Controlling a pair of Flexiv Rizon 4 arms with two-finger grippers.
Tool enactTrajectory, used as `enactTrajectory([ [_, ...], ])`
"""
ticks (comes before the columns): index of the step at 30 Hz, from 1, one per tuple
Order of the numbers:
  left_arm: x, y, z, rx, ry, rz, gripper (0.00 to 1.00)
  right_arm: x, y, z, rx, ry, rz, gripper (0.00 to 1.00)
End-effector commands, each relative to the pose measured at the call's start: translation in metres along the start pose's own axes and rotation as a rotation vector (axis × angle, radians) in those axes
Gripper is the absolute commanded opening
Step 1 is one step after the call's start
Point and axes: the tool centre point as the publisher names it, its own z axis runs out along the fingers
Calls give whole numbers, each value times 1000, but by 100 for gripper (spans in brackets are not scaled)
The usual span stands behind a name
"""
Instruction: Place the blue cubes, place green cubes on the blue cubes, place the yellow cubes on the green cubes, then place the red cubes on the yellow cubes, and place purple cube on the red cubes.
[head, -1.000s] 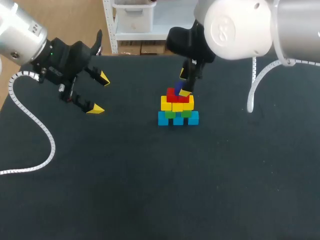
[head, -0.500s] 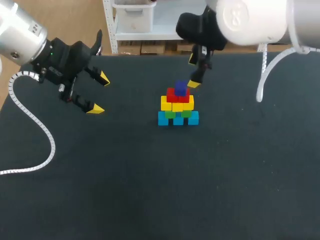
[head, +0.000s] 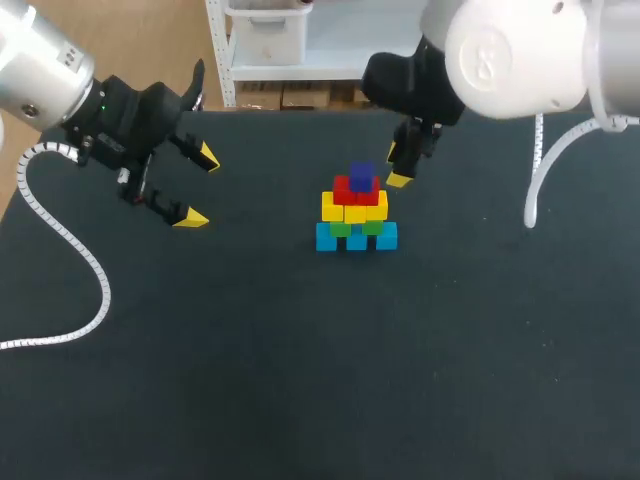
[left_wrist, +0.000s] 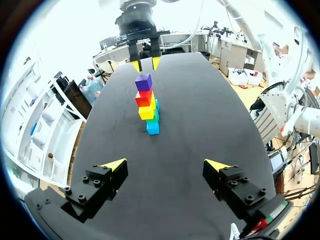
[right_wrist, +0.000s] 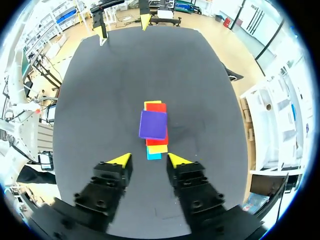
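Right wrist view: purple cube (right_wrist: 153, 124) covers most of what's under it. The green cubes (head: 341, 229) are fully hidden there, and the blue cubes (right_wrist: 154, 156) show as just a sliver. Left wrist view: layers seen end-on, rear cubes hidden behind the near column. Head view: my right arm (head: 500, 50) is cut off at the edge, and the tips of my right gripper (head: 397, 168) show plainly.
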Motion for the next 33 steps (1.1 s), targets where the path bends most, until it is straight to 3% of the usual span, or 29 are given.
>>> enactTrajectory([
  [1, 1, 0, 0, -1, -2, 3, 100, -2, -2, 5, -7, 0, -2, 0],
  [12, 1, 0, 0, -1, -2, 3, 100, -14, -8, 9, -14, -8, -30, 0],
  [33, 1, 0, 0, -1, -2, 3, 100, -18, -11, 12, -23, -14, -37, 0],
])
